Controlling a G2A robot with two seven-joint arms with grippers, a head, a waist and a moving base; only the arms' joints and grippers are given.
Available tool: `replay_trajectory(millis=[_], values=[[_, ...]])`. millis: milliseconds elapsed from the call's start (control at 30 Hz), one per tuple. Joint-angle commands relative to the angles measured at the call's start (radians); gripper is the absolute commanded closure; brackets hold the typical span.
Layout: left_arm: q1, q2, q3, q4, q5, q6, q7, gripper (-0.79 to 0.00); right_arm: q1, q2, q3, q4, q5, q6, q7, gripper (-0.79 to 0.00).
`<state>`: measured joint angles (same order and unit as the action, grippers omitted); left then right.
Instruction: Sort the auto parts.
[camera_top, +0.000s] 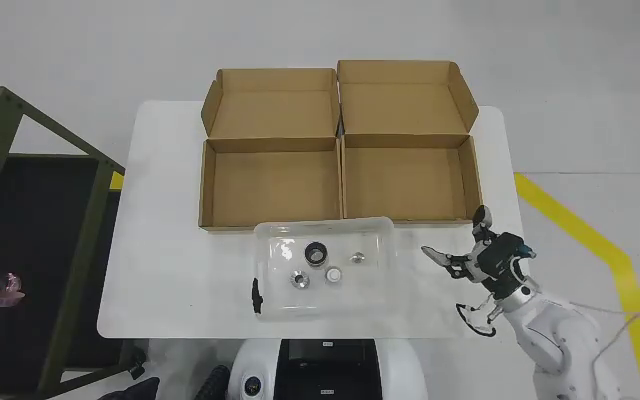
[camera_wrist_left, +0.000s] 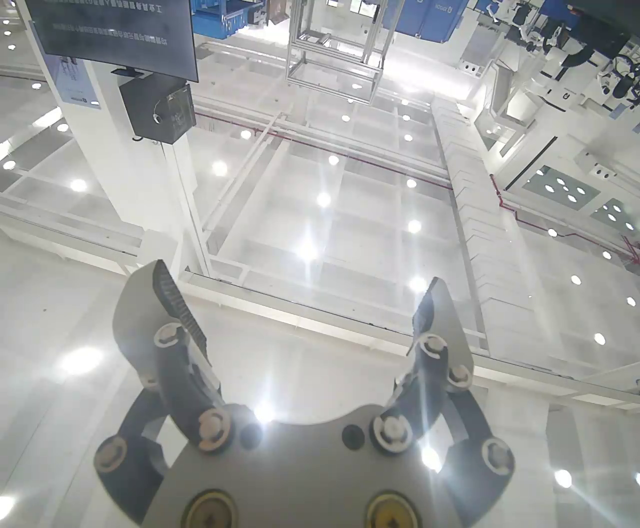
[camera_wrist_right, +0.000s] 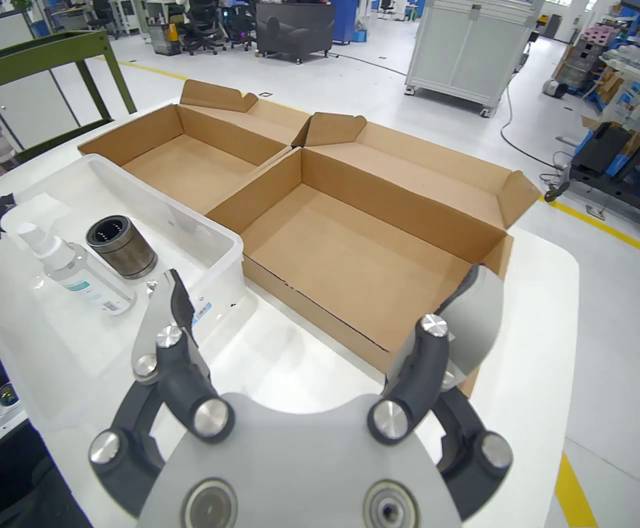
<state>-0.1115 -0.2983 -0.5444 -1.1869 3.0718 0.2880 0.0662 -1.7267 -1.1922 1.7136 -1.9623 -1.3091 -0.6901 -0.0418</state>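
A clear plastic bin (camera_top: 325, 228) sits near the table's front edge, in front of two open cardboard boxes. It holds a dark cylindrical bearing (camera_top: 317, 254) and a few small metal and white parts (camera_top: 300, 279). The right wrist view shows the bearing (camera_wrist_right: 121, 245) standing upright beside a small clear spray bottle (camera_wrist_right: 70, 270) standing in the bin (camera_wrist_right: 150, 200). My right gripper (camera_top: 445, 280) hovers open and unloaded over the table just right of the bin, facing the right box (camera_wrist_right: 360, 240). My left gripper (camera_wrist_left: 297, 280) points up at the ceiling, open with nothing between its fingers.
The left box (camera_top: 270, 185) and right box (camera_top: 405, 180) stand side by side at the back, lids folded away, both with bare floors. A green cart frame (camera_top: 60, 230) stands left of the white table (camera_top: 160, 270). Bare tabletop lies on both sides of the bin.
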Motion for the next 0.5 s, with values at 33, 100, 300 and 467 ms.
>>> replay_trajectory(millis=[33, 100, 300, 467], values=[[0.000, 0.000, 0.000, 0.000, 0.000, 0.000, 0.000, -0.785, 0.021, 0.004, -0.022, -0.029, 0.011, -0.043, 0.050, -0.785], [0.000, 0.000, 0.000, 0.000, 0.000, 0.000, 0.000, -0.785, 0.035, 0.007, -0.043, -0.055, 0.007, -0.068, 0.091, -0.785], [0.000, 0.000, 0.000, 0.000, 0.000, 0.000, 0.000, -0.785, 0.080, 0.012, -0.132, -0.105, 0.022, -0.131, 0.202, -0.785], [0.000, 0.000, 0.000, 0.000, 0.000, 0.000, 0.000, -0.785, 0.112, 0.016, -0.213, -0.133, 0.023, -0.165, 0.285, -0.785]])
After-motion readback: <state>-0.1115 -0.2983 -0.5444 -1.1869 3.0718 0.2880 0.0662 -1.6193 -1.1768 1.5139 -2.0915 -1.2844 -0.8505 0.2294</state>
